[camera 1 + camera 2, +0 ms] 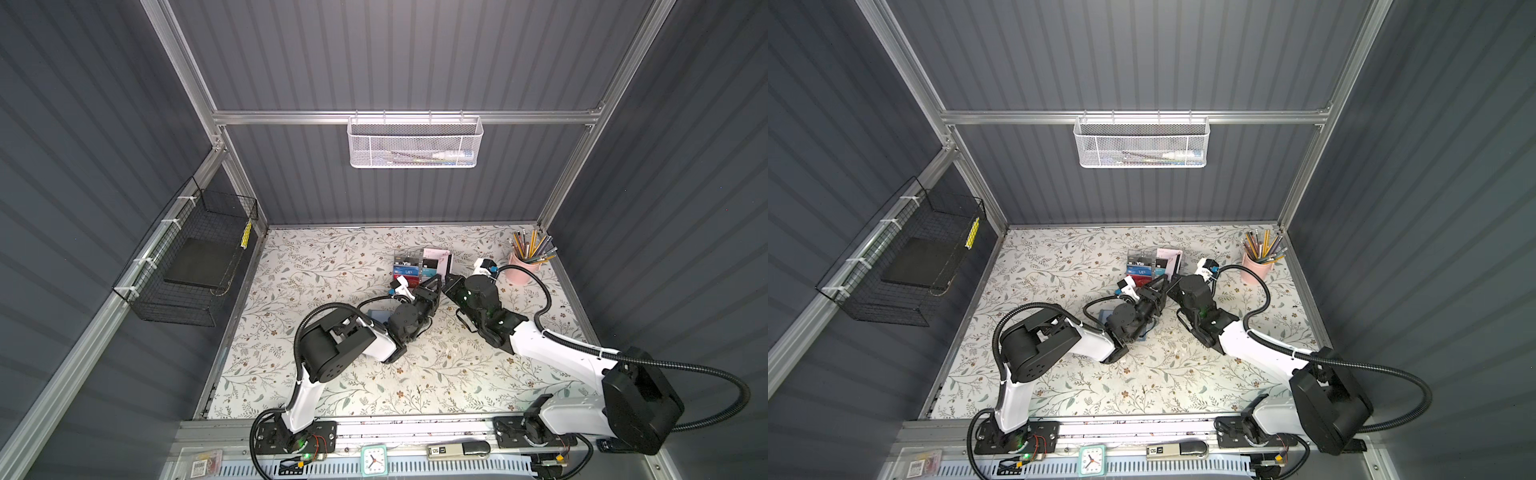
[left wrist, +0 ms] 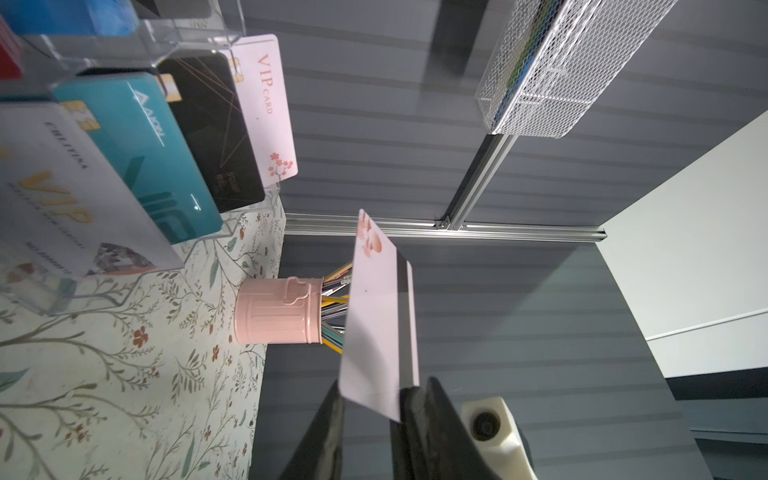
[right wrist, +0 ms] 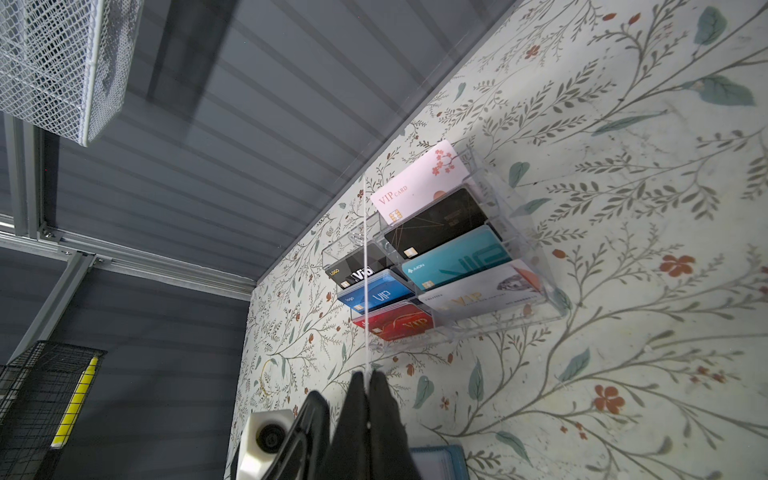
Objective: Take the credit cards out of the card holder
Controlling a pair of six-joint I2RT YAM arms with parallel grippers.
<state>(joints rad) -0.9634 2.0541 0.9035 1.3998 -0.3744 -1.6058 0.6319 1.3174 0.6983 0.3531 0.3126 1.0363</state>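
Seven cards [image 3: 457,257] fill one clear rack [image 3: 540,309], perhaps more behind the red; one striped card [image 2: 374,332] besides; one pink cup [image 2: 274,311]; two baskets [image 1: 413,145].

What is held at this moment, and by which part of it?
The right gripper is shut on a pale striped card, at one short end. The left gripper does not grip it yet.

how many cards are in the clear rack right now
7: black logo card, blue, red in one column; pink, plain black, teal, white beside them. Others may be hidden.
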